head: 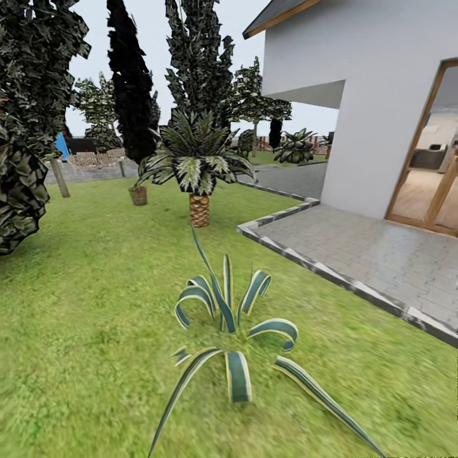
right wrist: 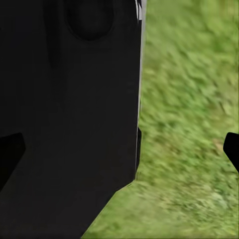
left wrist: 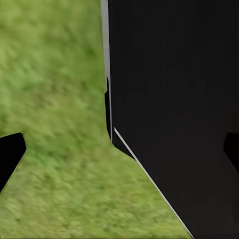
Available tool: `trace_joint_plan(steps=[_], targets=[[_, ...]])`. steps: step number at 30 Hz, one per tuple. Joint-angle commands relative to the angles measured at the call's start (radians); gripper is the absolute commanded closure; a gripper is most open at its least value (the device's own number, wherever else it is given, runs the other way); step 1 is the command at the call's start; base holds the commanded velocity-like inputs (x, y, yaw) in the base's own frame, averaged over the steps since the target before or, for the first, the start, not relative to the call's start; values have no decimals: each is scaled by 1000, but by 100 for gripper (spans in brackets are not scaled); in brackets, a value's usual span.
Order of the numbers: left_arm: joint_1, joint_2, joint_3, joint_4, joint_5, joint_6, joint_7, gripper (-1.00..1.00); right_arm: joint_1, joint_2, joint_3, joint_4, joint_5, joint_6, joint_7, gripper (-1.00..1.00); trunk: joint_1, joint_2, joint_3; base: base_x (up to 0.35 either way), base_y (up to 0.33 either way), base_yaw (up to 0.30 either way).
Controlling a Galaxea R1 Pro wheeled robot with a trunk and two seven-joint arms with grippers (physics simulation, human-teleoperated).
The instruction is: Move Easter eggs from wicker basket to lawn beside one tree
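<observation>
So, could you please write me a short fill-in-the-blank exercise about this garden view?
1. The wicker basket stands on the ____.
2. The short palm has a scaly ____.
3. The striped-leaf plant grows nearest the camera, in front of the ____.
4. The grey paving lies in front of the white ____.

Missing words: lawn; trunk; palm; house

Striped spiky plant point(head: 235, 324) and short palm point(head: 198, 172) block open lawn point(head: 83, 305).
</observation>
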Motion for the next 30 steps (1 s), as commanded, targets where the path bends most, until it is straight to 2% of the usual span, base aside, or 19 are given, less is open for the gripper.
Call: trace_joint_plan(steps=[1, 8, 22, 30], targets=[[1, 0, 0, -2, -1, 0, 0, -100, 0, 0, 1, -1, 0, -3, 0, -100, 0, 0, -1, 125, 281, -218], [1, 0, 0, -2, -1, 0, 0, -100, 0, 0, -1, -1, 0, -3, 1, -100, 0, 0, -2, 125, 281, -209], [1, 0, 0, -2, -1, 0, 0, -100, 0, 0, -1, -1, 0, -2, 0, -100, 0, 0, -2, 125, 281, -13], [1, 0, 0, -2, -1, 0, 0, -100, 0, 0, -1, -1, 0, -3, 0, -100, 0, 0, -2, 125, 281, -243]])
